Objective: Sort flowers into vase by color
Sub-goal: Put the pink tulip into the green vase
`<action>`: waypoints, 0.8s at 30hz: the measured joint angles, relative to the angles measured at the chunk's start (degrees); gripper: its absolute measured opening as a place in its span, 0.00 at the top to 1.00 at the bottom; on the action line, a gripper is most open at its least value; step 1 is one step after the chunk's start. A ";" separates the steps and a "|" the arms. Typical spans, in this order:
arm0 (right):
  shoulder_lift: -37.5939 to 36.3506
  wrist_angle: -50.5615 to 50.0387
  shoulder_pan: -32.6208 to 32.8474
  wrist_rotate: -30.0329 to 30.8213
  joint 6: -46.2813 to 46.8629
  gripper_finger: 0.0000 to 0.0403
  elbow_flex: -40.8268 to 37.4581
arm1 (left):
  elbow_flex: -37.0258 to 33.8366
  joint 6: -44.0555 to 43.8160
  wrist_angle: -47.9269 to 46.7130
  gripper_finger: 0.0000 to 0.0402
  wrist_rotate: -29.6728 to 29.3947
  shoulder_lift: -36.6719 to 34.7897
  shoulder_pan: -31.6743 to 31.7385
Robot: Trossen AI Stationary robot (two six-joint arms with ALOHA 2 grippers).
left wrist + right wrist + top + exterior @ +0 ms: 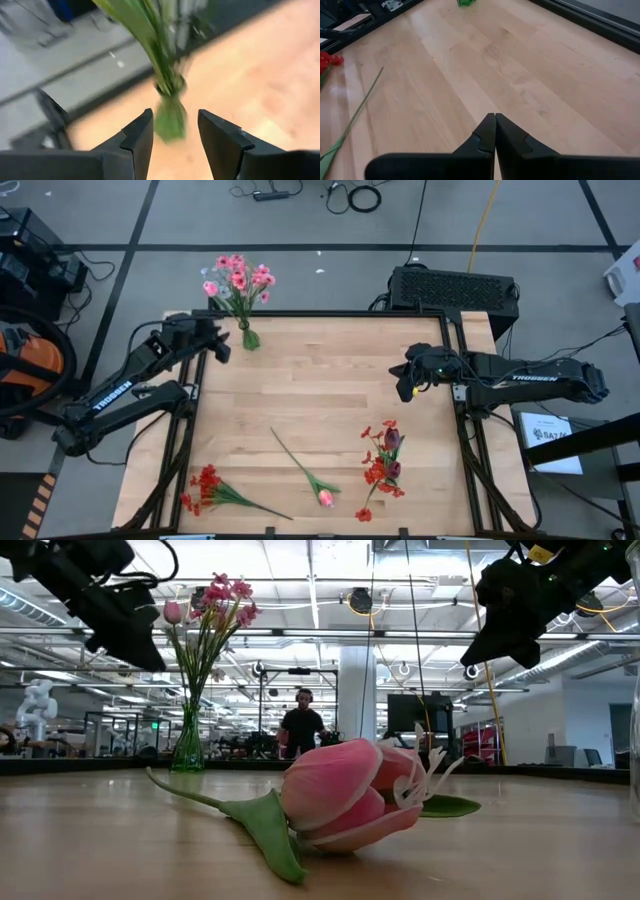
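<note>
A green glass vase (249,338) with pink flowers (238,278) stands near the table's far-left corner; its base shows in the left wrist view (170,120). My left gripper (222,348) hovers open just left of it, touching nothing. A second vase with red flowers (385,465) stands near the right front. A red cluster (205,485) lies flat at the front left. A pink tulip bud (325,498) on a green stem lies at the front centre, close in the low view (345,795). My right gripper (405,387) is shut and held above the table's right side.
A black box (455,288) sits beyond the table's far-right edge. Bare wood (320,380) spreads across the table's middle between both arms. A person (300,725) stands far off in the room behind the table.
</note>
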 joint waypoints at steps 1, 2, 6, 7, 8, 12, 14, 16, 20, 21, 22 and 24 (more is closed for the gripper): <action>0.00 0.00 0.00 0.00 0.01 1.00 0.02 | 0.00 -0.04 -1.01 0.60 1.50 0.02 -0.19; 0.02 0.00 0.00 0.00 0.01 1.00 0.02 | 0.02 -0.13 -0.70 0.60 3.07 0.02 -0.60; 0.02 -0.01 -0.01 -0.02 0.03 1.00 0.01 | 0.66 -2.75 -0.57 0.60 7.14 -0.02 -3.72; 0.02 0.00 -0.02 -0.02 0.03 1.00 0.01 | 0.66 -2.86 -0.75 0.60 7.66 -0.02 -4.81; 0.02 0.00 0.00 -0.02 0.03 1.00 0.02 | 0.66 -2.88 -0.73 0.60 7.92 -0.02 -6.09; 0.02 -0.02 -0.01 -0.04 0.05 1.00 0.02 | 0.66 -2.90 -0.72 0.60 8.19 0.21 -12.01; 0.02 -0.02 -0.02 -0.04 0.04 1.00 0.02 | 0.66 -2.90 -0.74 0.60 8.11 0.28 -14.83; 0.02 -0.01 -0.01 -0.04 0.04 1.00 0.02 | 0.66 -2.93 -0.75 0.60 7.67 0.39 -17.09; 0.02 -0.02 -0.02 -0.04 0.05 1.00 0.02 | 0.66 -2.93 -0.72 0.60 7.29 0.42 -20.69; 0.02 -0.02 -0.02 -0.04 0.05 1.00 0.02 | 0.66 -2.93 -0.74 0.60 7.25 0.42 -21.64; 0.02 -0.02 -0.02 -0.04 0.05 1.00 0.02 | 0.66 -2.93 -0.72 0.60 7.25 0.48 -22.76; 0.02 -0.02 -0.01 -0.04 0.05 1.00 0.02 | 0.66 -2.93 -0.72 0.60 7.14 1.06 -25.16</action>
